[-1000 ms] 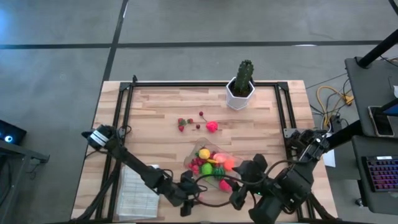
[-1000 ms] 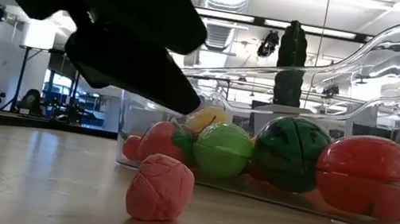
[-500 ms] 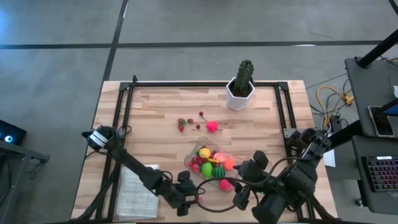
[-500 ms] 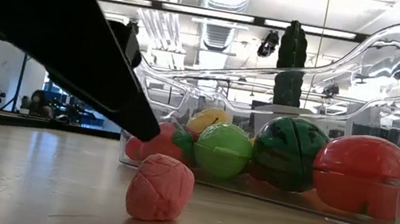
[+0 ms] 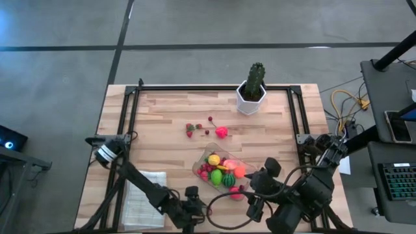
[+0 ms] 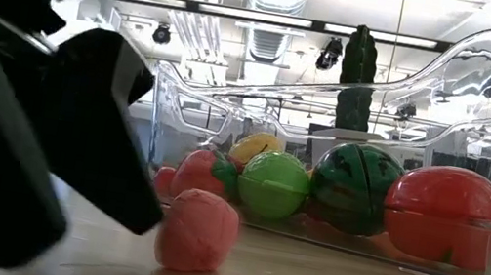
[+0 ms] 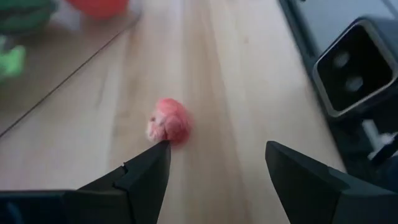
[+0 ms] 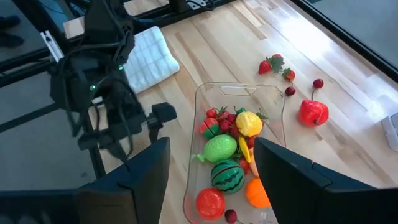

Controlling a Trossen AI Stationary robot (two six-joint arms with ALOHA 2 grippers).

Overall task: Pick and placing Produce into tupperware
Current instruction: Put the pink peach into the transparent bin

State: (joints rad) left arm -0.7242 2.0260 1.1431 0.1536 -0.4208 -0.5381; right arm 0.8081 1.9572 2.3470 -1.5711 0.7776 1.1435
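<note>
Sitting near the table's (image 5: 169,123) six-o'clock edge, the clear rounded tupperware (image 5: 221,170) holds yellow, green, striped melon and red produce (image 8: 225,163). At its six o'clock lies a pink wrinkled piece (image 7: 169,121). Both left claw (image 7: 217,165) and right claw (image 8: 211,163) gape, empty.

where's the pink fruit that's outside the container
The pink fruit lies on the table just outside the tupperware, at its near edge, ahead of the open left gripper.
</note>
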